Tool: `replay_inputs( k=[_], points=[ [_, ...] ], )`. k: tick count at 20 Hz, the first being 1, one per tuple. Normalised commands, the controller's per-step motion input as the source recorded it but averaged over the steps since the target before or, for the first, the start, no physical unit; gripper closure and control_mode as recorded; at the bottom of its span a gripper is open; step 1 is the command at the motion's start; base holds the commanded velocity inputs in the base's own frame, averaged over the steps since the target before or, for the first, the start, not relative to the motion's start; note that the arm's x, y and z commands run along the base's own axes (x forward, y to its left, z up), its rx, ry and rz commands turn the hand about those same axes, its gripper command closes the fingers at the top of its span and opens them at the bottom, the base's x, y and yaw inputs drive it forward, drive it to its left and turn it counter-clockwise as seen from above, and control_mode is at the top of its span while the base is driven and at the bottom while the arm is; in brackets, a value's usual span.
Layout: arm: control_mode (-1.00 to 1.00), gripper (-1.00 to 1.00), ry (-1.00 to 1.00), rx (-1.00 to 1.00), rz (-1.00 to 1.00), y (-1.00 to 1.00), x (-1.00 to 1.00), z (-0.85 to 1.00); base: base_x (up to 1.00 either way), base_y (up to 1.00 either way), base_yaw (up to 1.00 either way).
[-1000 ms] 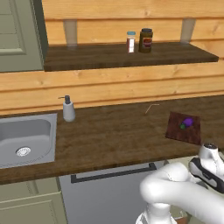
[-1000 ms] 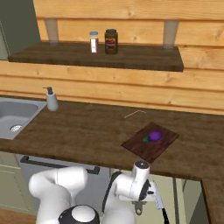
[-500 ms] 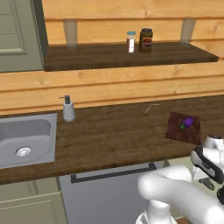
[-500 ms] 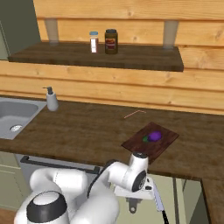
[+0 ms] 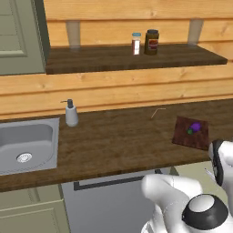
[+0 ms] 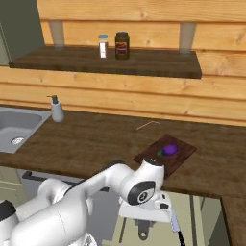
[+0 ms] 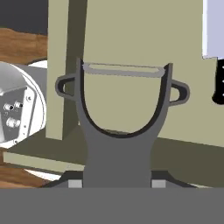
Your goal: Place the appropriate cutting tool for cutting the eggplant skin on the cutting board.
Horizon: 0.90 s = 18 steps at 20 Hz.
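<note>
A grey Y-shaped peeler (image 7: 119, 131) stands between my fingertips, its blade bar at the top, and my gripper (image 7: 117, 183) is shut on its handle. From the right base view, the gripper (image 6: 143, 223) hangs below the counter's front edge, in front of the cabinet, with the peeler (image 6: 142, 234) under it. On the counter, up and to the right of the hand, lies the dark cutting board (image 6: 182, 146) (image 5: 184, 139). The small purple eggplant (image 6: 169, 150) (image 5: 195, 127) rests on it.
A knife (image 7: 213, 39) (image 6: 175, 229) with a black handle lies in the open drawer, just right of the hand. A thin bent wire (image 5: 158, 111) lies behind the board. A soap dispenser (image 5: 71, 113) and sink (image 5: 22, 141) are at the left. A shaker (image 5: 136, 43) and jar (image 5: 152, 42) stand on the shelf.
The arm has swung round a lot, with the hand still below the counter edge. Nothing on the counter has moved.
</note>
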Motion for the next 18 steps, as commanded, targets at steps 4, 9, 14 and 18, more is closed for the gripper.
replay_inputs(
  k=[4, 9, 14, 18],
  points=[
    [-1.00, 1.00, 0.00, 0.00, 0.00, -0.23, 0.00, 1.00, 0.00, 0.00, 0.00],
    [-1.00, 1.00, -0.01, 0.00, 0.00, -0.29, 0.43, 0.78, 0.00, 0.00, 0.00],
    [-1.00, 1.00, -0.01, 0.01, 0.00, -0.40, 0.62, 0.31, 0.00, 0.00, 0.00],
    [-1.00, 1.00, 0.00, 0.06, 0.00, -0.39, 0.87, 0.02, 0.00, 0.00, 0.00]
  ],
)
